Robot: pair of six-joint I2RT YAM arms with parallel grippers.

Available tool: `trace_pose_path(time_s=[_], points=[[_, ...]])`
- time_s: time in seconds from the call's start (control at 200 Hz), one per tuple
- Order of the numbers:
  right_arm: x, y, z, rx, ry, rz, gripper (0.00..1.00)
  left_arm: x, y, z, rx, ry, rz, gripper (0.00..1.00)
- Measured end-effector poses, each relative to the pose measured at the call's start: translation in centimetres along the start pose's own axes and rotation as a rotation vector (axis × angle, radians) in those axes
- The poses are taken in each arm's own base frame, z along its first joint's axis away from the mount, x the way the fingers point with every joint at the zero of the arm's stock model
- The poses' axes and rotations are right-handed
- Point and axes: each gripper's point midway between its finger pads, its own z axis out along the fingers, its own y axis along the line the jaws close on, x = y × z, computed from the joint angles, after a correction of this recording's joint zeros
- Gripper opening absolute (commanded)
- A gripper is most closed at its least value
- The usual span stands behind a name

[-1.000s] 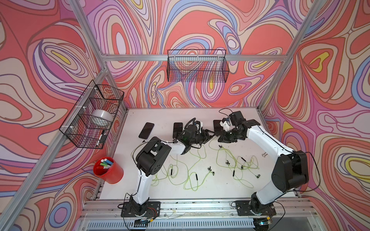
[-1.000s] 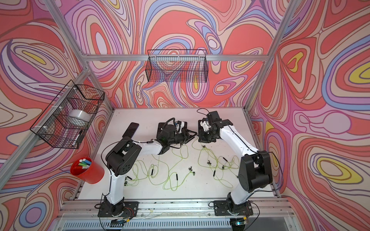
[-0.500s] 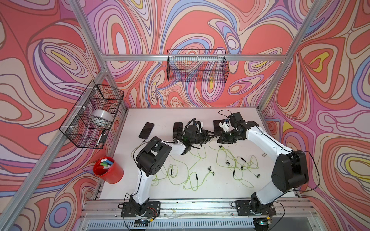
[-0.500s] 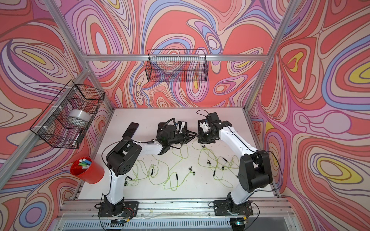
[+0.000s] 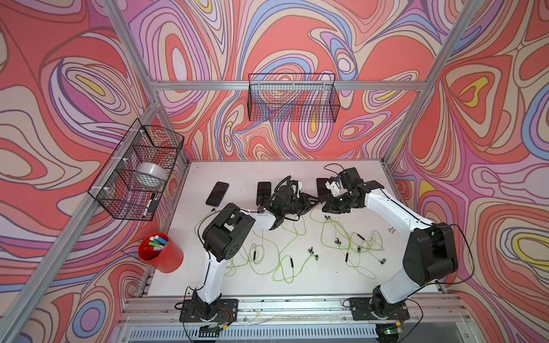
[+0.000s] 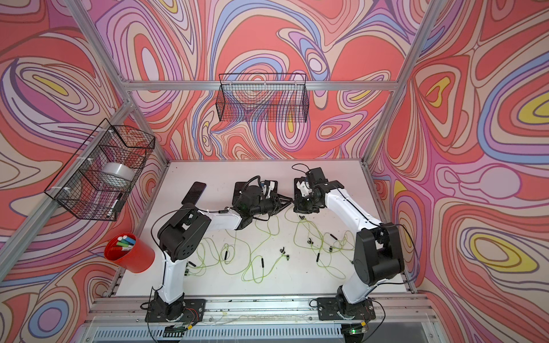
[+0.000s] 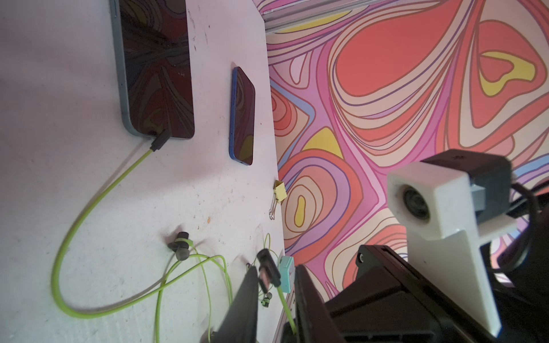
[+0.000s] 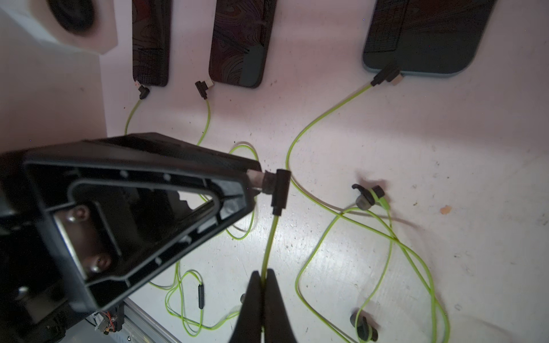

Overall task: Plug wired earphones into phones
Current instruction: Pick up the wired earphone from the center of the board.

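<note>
1. Left arm [image 5: 261, 221]: elbow sharply bent, forearm stretched away from its base toward the right arm, wrist about level.
2. Left gripper [image 7: 276, 268]: fingers lie roughly horizontal. Jaws stand narrowly apart with the metal end of a plug [image 8: 280, 190] between them, against one finger, with a gap at the other.
3. Right arm [image 5: 392, 210]: elbow raised, forearm reaching inward, wrist bent downward.
4. Right gripper [image 8: 263, 274]: pointing down, jaws closed on the earphone cable [image 8: 269, 240] close behind that plug.
5. Both grippers' tips stand just beside each other.
</note>
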Motion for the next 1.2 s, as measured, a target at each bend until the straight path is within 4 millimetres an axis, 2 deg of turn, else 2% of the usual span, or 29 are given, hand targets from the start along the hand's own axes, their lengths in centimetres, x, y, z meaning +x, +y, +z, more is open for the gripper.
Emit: trace_pose_path(time_s=[0.08,0.305,0.351,0.456,0.556,0.626,0.791,0.972,1.197], points=[[0.0,0.0,0.0,-0.001,-0.003,-0.001,0.0,0.0,0.0,0.0,0.001,0.002,-0.006,0.13],[0.1,0.1,-0.2,-0.004,-0.01,-0.001,0.0,0.0,0.0,0.0,0.002,0.002,-0.013,0.0],[0.1,0.2,-0.3,-0.007,-0.012,0.003,0.08,0.0,-0.1,0.0,0.005,0.002,-0.012,0.0],[0.0,0.3,-0.4,-0.018,-0.012,0.024,0.33,0.0,-0.1,0.0,0.007,0.001,-0.012,0.0],[-0.4,0.3,-1.0,-0.055,-0.031,0.037,0.4,0.0,-0.2,0.0,0.013,0.001,-0.013,0.0],[-1.2,-0.4,-2.2,-0.102,-0.068,0.067,0.41,0.0,-0.3,0.1,0.023,0.004,-0.02,0.0],[-3.1,-2.8,-5.0,-0.225,-0.164,0.125,0.34,0.4,-0.4,0.3,0.059,0.044,-0.053,0.0],[-3.1,-1.8,-5.9,-0.41,-0.179,0.123,0.28,0.5,-1.8,0.7,0.134,0.111,-0.076,0.0],[-3.1,-2.1,-6.4,-0.537,-0.19,0.148,0.3,0.7,-4.2,0.5,0.221,0.162,-0.079,0.0]])
